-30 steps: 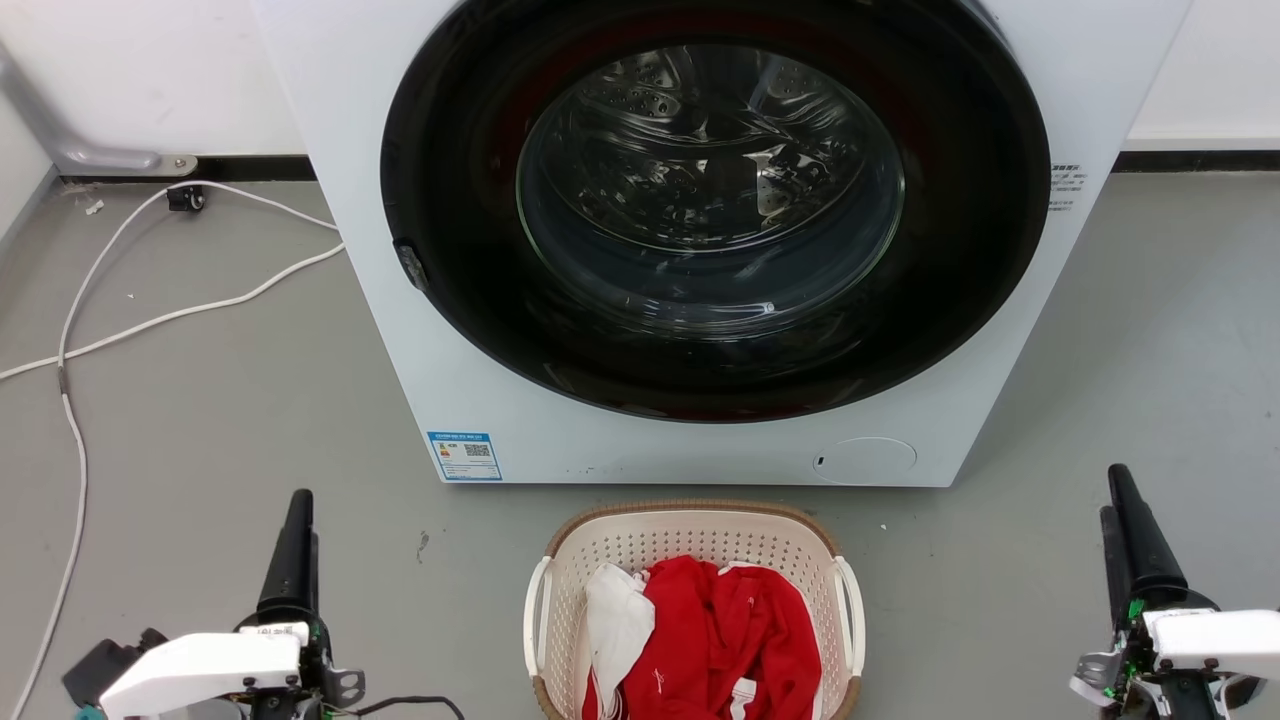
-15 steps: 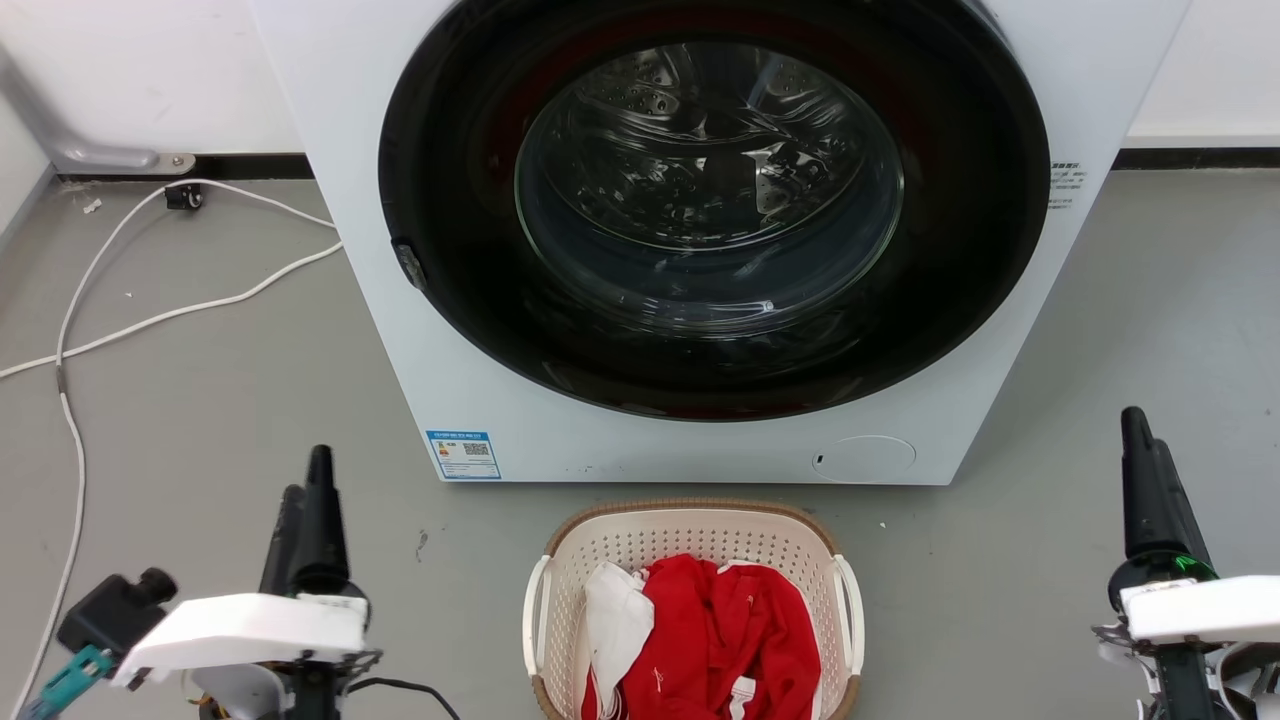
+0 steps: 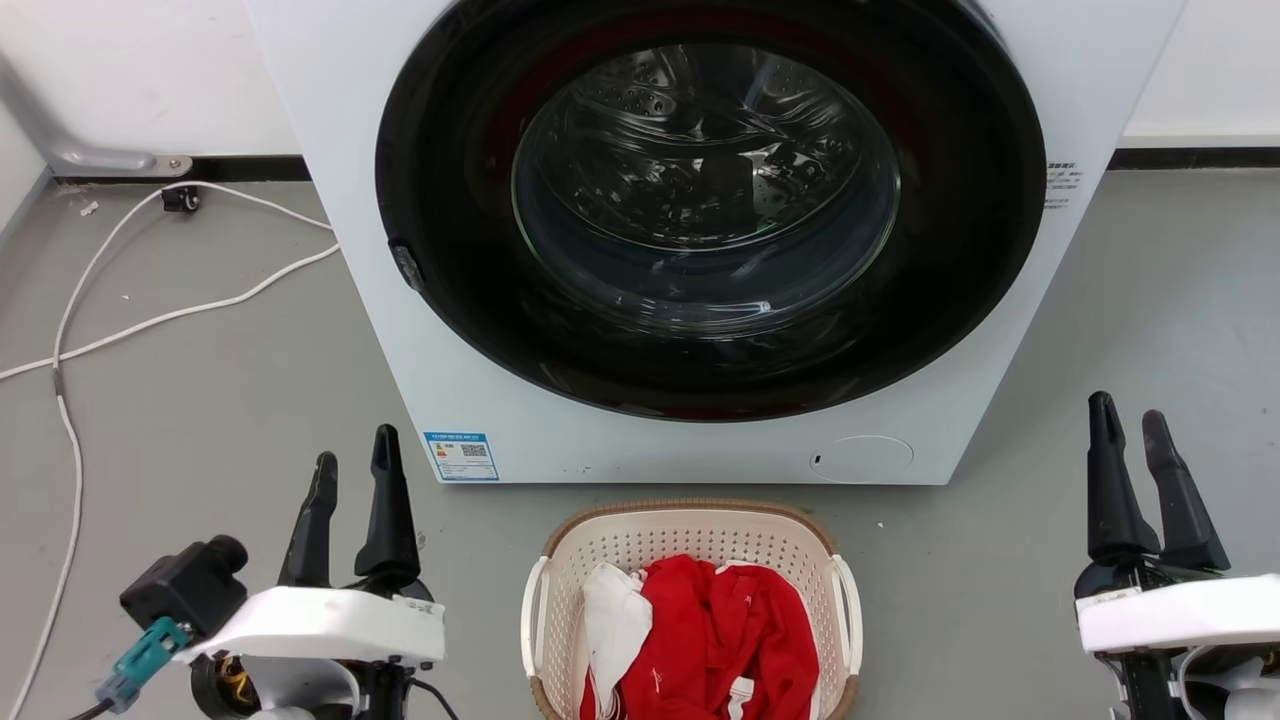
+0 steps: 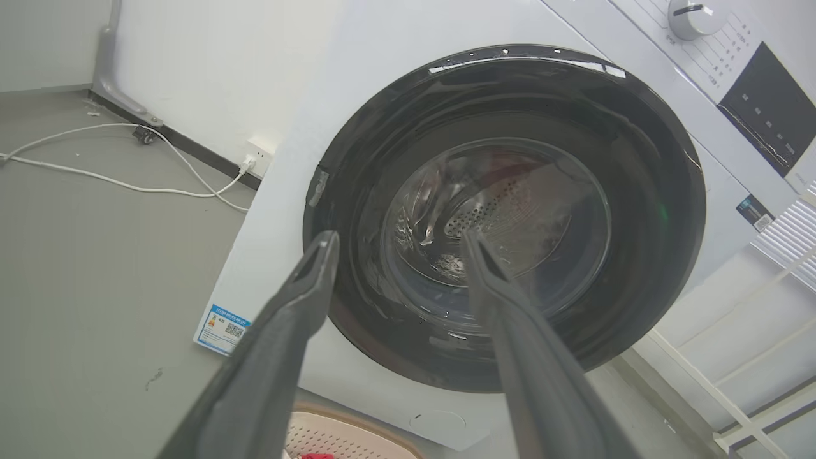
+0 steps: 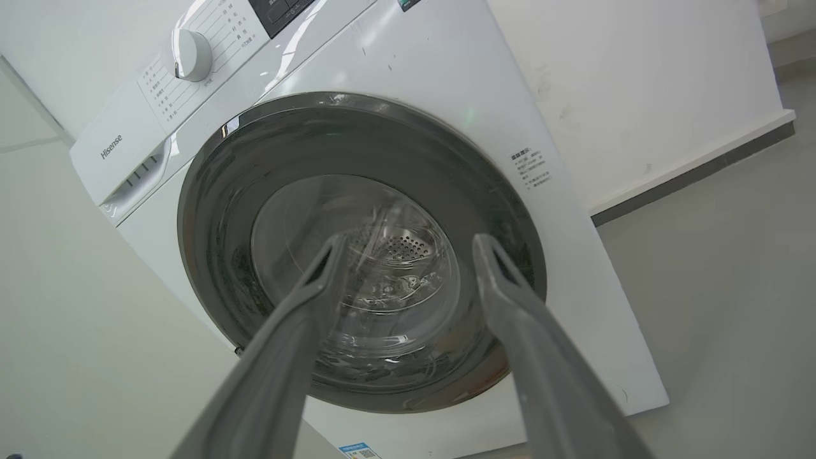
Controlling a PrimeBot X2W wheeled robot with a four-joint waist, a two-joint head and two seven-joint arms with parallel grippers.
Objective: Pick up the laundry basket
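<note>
Well left of the laundry basket (image 3: 690,540) we see our left gripper (image 3: 354,450), fingers (image 3: 386,500) parted, holding nothing. The basket stands on the floor (image 3: 200,400), red and white clothes (image 3: 720,630) inside, the washing machine (image 3: 480,400) just behind it. Well right of the basket, our right gripper (image 3: 1128,412) gapes equally empty.

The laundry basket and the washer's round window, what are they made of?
The laundry basket looks like matte cream plastic, moulded with rows of little holes; its brown rim looks woven. The round window seems glass: clear, glossy, showing reflections.
</note>
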